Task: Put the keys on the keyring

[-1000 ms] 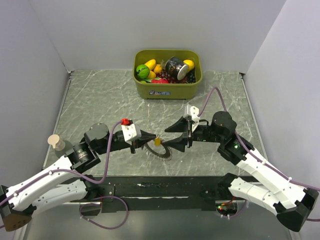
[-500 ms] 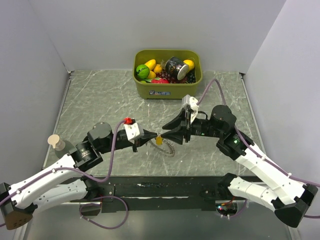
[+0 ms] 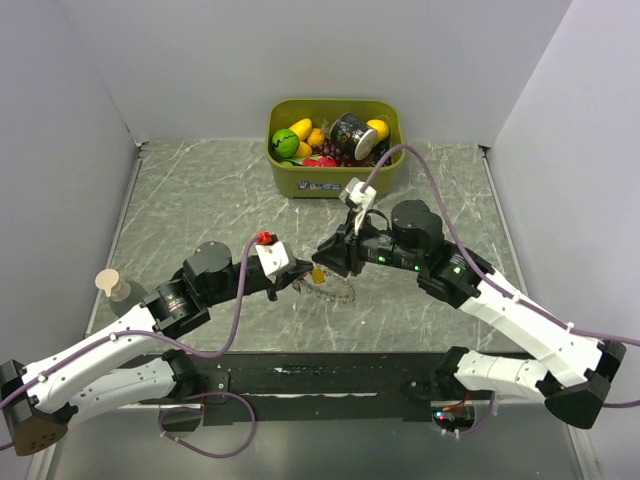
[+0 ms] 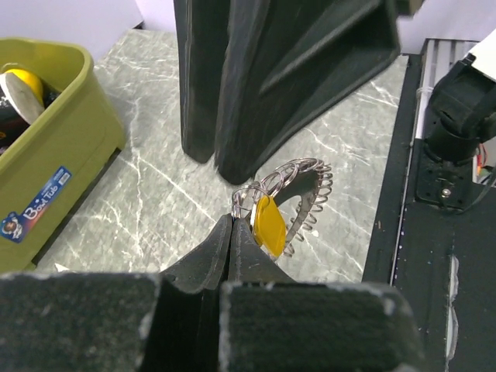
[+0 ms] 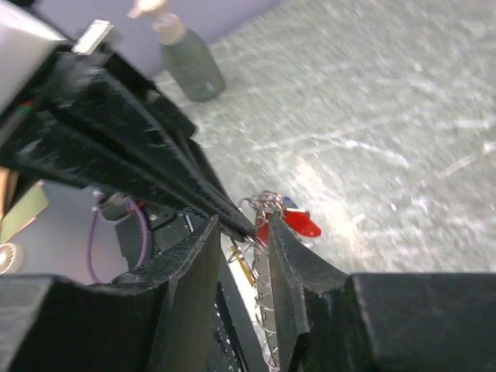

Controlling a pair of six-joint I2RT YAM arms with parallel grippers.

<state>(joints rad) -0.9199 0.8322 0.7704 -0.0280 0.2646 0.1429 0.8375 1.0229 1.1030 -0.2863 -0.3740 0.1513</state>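
Threading step: your left gripper (image 4: 232, 225) clamps, seemingly, coiled metal keyring; right gripper (image 5: 242, 226), jaws apart, straddles grey coiled metal keyring (image 4: 311, 208). Next, steady it.

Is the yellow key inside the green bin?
No, the yellow key sits at the tip of the left gripper, beside the keyring, outside the bin.

The keyring (image 4: 310, 194) is partly hidden — behind the yellow key (image 4: 269, 225) and left pincer (image 4: 231, 232).
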